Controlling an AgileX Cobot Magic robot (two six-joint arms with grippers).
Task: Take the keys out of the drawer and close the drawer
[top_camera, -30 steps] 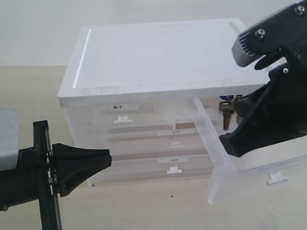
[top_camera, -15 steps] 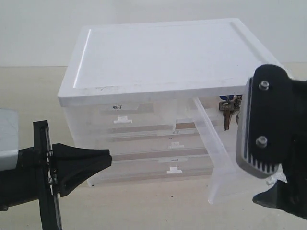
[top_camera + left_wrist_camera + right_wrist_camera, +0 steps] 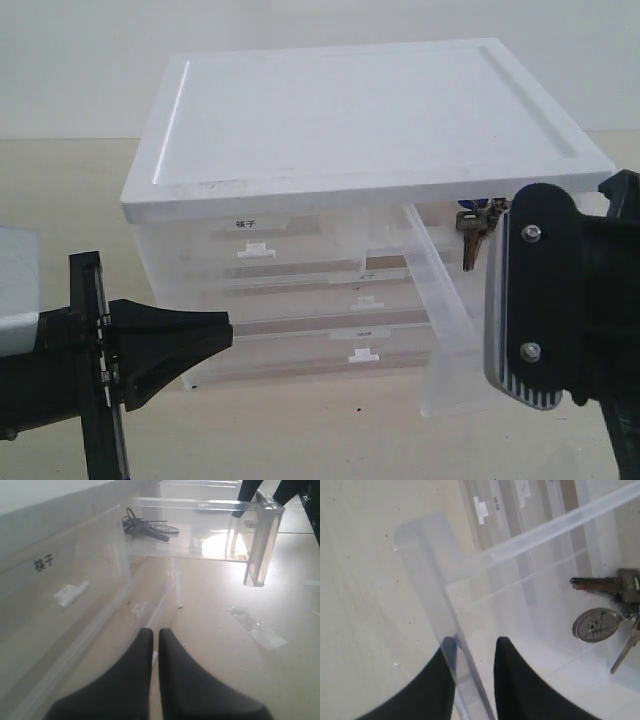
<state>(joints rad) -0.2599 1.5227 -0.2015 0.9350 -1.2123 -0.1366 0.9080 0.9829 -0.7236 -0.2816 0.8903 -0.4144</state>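
The drawer (image 3: pixel 432 300) stands pulled out of the right side of the translucent cabinet (image 3: pixel 350 120). The keys (image 3: pixel 473 235) lie at its back, a silver bunch with a round fob (image 3: pixel 596 624), also seen in the left wrist view as keys (image 3: pixel 145 527). My right gripper (image 3: pixel 476 642) is open and straddles the drawer's front wall (image 3: pixel 427 555), one finger outside and one inside, well short of the keys. In the exterior view the right arm (image 3: pixel 545 310) hides those fingers. My left gripper (image 3: pixel 226 328) is shut and empty, low in front of the cabinet's left half, its fingers (image 3: pixel 142 650) pressed together.
A half-width drawer with a black-lettered label (image 3: pixel 246 224) and the full-width drawers (image 3: pixel 365 330) below are shut. Bits of clear tape (image 3: pixel 260 632) lie on the beige table in front of the cabinet.
My right arm has dropped from over the drawer to its front wall and now hides the handle. The drawer's front corner has shifted slightly leftward. The left arm has not moved.
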